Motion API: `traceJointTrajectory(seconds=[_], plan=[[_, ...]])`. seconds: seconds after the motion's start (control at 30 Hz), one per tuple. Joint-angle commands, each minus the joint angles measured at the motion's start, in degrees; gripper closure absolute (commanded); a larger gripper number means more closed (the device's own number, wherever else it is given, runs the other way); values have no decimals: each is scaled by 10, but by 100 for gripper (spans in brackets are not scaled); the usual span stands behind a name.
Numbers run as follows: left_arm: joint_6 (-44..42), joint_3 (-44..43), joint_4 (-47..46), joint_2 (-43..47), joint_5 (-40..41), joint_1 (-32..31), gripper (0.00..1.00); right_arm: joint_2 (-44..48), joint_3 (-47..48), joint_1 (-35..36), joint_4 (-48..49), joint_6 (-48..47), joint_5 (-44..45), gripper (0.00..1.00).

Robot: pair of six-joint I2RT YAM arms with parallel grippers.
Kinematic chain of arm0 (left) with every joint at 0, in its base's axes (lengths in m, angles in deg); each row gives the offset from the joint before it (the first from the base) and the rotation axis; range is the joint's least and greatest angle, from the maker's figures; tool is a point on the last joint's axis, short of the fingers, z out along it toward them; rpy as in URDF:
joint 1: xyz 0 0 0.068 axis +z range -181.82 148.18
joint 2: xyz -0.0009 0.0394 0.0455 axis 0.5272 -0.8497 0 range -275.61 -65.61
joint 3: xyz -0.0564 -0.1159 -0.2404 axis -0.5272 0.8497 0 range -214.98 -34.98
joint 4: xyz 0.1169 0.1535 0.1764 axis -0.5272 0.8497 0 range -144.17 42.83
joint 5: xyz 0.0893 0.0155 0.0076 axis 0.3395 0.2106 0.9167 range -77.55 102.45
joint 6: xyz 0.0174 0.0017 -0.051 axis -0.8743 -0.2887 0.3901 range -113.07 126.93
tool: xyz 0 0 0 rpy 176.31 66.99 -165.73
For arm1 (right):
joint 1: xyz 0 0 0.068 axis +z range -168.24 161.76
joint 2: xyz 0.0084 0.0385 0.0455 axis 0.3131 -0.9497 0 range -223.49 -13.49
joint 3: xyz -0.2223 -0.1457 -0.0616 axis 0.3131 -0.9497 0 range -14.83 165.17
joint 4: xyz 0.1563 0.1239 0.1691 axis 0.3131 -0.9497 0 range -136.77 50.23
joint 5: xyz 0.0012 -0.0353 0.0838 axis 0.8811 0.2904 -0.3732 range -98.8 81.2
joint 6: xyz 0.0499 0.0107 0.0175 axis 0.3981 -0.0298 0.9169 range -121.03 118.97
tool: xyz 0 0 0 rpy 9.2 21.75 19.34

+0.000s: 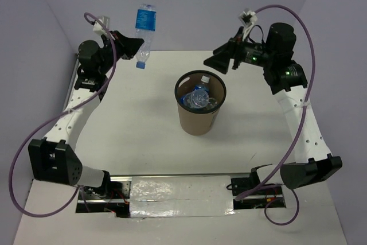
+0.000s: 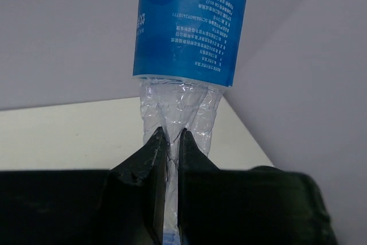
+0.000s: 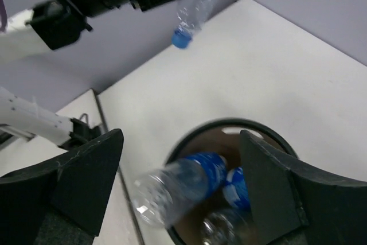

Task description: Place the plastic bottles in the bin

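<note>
My left gripper (image 1: 136, 46) (image 2: 172, 137) is shut on the crumpled neck half of a clear plastic bottle with a blue label (image 1: 145, 22) (image 2: 189, 27). It holds the bottle cap-down, high above the table's far left. The brown bin with a black rim (image 1: 198, 120) (image 3: 229, 123) stands mid-table. Blue-labelled bottles (image 1: 198, 97) lie in it. My right gripper (image 1: 221, 61) (image 3: 180, 137) is open above the bin's far right rim. In the right wrist view a blurred blue-labelled bottle (image 3: 178, 190) is tilted over the bin's rim, free of the jaws. The held bottle (image 3: 195, 4) also shows there.
The white table (image 1: 143, 119) has a metal rail (image 1: 71, 84) along its left edge and a taped strip (image 1: 178, 196) at the near edge. Purple cables (image 1: 312, 50) loop beside both arms. Pale walls (image 1: 189, 4) close in behind and at the sides.
</note>
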Motion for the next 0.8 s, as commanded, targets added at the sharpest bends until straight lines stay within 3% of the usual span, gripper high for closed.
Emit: traceJointTrajectory(seconds=[0.0,0.13,0.27,0.53,0.77], plan=[[19,26,-69,40,-32,-35,100,-22,74,64,29,76,80,11],[12,50,-70,99,3,-95,100,-58,136,149,30,117,143,9],[8,67,-64,132,38,-134,100,-76,152,191,39,139,199,8],[34,126,-92,191,88,-196,100,-88,151,215,44,139,275,7],[33,145,-97,198,109,-246,100,-98,159,224,56,157,253,8]])
